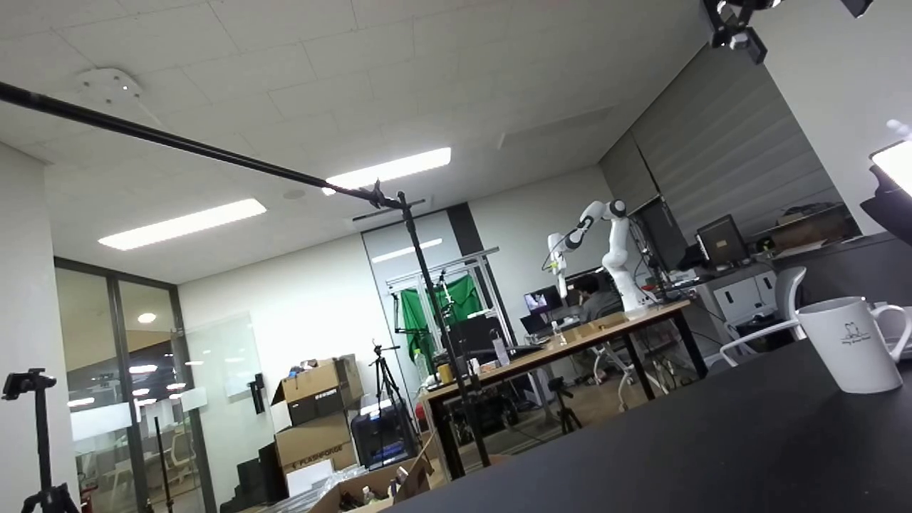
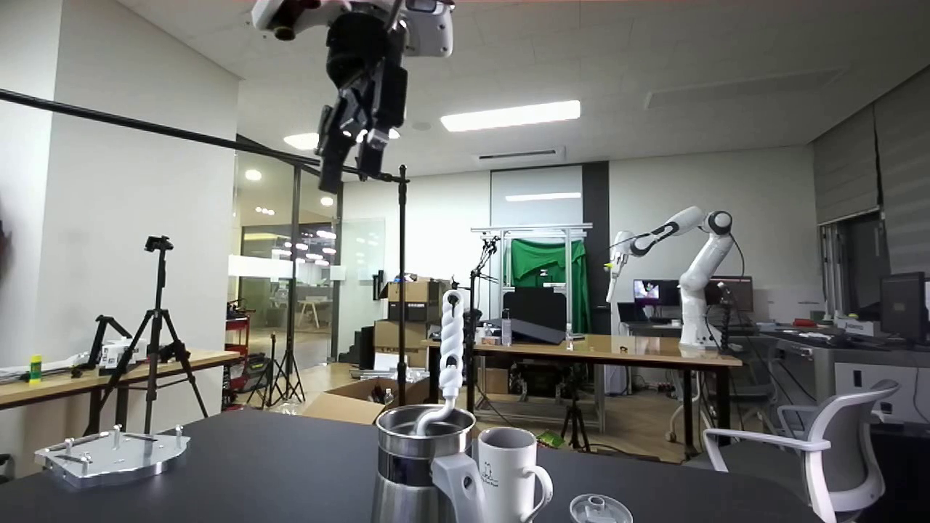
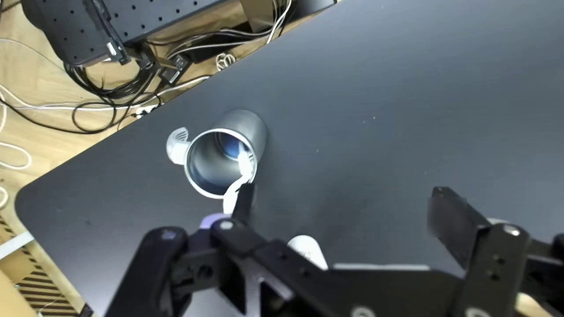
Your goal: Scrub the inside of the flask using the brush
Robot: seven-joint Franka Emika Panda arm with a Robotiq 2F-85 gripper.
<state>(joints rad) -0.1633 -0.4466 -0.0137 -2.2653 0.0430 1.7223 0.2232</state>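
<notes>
The flask (image 2: 414,472) is a steel pitcher with a grey handle, upright on the black table. The brush (image 2: 452,341) stands in it, its white twisted handle sticking up above the rim. In the wrist view the flask (image 3: 253,127) shows from above with its mouth open, and the white brush (image 3: 245,164) leans on the rim, partly hidden by a finger. My gripper (image 2: 352,171) is open and empty, high above the table and apart from the brush. It also shows in the wrist view (image 3: 343,191) and, cut off, in an exterior view (image 1: 805,32).
A white mug (image 2: 501,472) stands close beside the flask; it also shows in an exterior view (image 1: 851,345). A round lid (image 2: 599,510) lies near it. A metal plate with posts (image 2: 109,459) lies at the table's left. A white rounded thing (image 3: 306,248) is partly hidden by my gripper.
</notes>
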